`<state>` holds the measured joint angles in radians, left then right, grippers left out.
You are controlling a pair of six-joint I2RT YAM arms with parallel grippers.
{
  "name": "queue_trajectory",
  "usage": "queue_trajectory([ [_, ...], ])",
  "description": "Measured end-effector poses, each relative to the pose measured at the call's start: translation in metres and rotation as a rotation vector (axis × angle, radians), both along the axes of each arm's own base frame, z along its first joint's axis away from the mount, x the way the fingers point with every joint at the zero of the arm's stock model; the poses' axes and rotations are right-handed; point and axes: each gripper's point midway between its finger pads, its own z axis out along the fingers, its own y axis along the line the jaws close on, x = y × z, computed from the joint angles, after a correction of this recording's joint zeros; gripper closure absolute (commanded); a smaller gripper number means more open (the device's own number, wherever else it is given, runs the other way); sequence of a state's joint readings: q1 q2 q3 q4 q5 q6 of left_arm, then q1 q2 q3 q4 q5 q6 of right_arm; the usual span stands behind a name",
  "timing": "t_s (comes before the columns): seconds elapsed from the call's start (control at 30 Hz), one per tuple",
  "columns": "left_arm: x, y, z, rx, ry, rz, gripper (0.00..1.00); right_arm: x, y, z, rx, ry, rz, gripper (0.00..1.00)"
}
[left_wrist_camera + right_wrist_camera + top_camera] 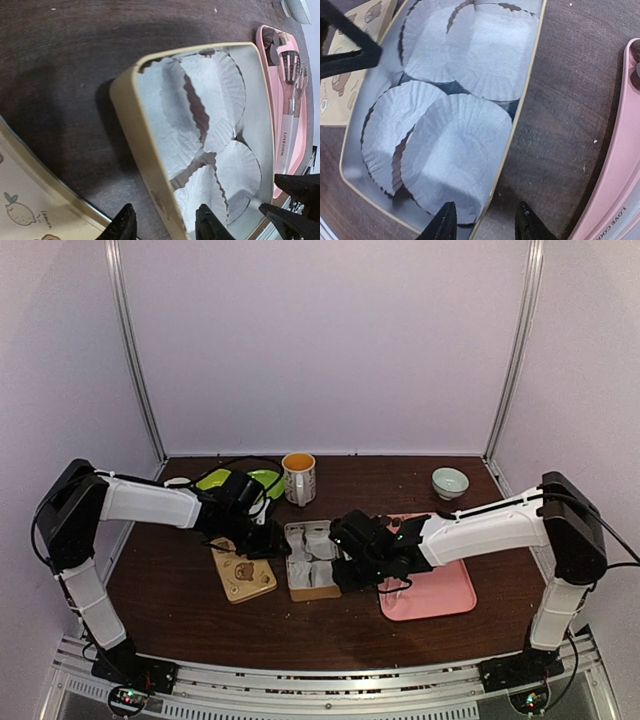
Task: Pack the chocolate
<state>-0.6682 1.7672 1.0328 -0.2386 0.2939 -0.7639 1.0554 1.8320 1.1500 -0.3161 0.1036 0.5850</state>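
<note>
An open cream tin [296,595] lined with white paper cups [455,145] lies mid-table. My left gripper [165,210] is open, one finger outside the tin's left wall [135,125] and one inside over the cups. My right gripper [485,207] is open in the same way across the right wall [527,85]. Neither touches the wall. The chocolate [270,42] shows as small dark lumps at the far end of the pink tray [265,75], beside metal tongs [290,85]. In the top view the right arm partly hides the chocolate.
The tin's bear-printed lid [243,575] lies just left of the tin. The pink tray [440,595] lies to its right. At the back stand a mug [299,478], a green plate [215,480] and a small pale bowl [450,482].
</note>
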Motion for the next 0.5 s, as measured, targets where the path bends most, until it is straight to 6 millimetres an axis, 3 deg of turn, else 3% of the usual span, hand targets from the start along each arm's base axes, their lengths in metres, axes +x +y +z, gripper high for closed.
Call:
queue_trajectory([
  [0.2, -0.009, -0.029, 0.003, 0.0, -0.006, -0.108, 0.58, -0.023, -0.011, 0.029, 0.081, -0.013, 0.018, 0.46],
  [0.37, -0.019, -0.045, 0.005, 0.003, -0.006, -0.17, 0.58, -0.022, -0.031, 0.052, 0.111, -0.07, -0.016, 0.34],
  [0.5, -0.02, -0.053, 0.001, 0.008, 0.002, -0.19, 0.59, -0.015, -0.059, 0.072, 0.13, -0.156, -0.085, 0.32],
])
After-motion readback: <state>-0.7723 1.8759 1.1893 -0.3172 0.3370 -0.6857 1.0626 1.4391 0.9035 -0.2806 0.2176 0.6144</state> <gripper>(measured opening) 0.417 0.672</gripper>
